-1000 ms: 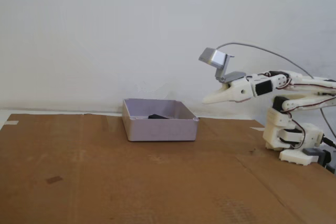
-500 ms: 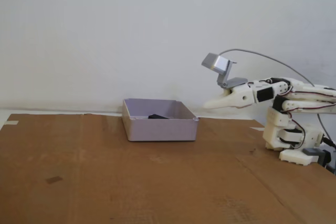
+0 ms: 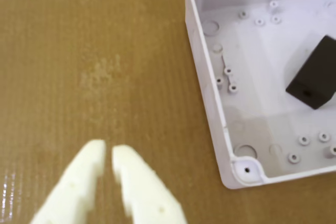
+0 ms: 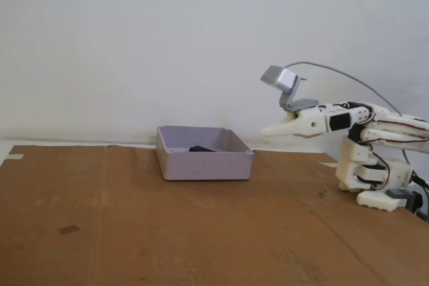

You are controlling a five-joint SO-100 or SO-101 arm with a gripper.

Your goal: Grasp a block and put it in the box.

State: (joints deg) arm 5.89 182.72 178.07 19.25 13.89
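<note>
A black block lies inside the white open box, tilted on the box floor. In the fixed view the box stands on the brown cardboard, with the block showing just over its rim. My gripper has pale cream fingers that nearly touch, with nothing between them. It hangs above bare cardboard, to the left of the box in the wrist view. In the fixed view the gripper is raised to the right of the box, pointing left.
Brown cardboard covers the table. The arm's white base sits at the right, with a cable arching over it. A white wall stands behind. A small dark mark lies on the cardboard at the left.
</note>
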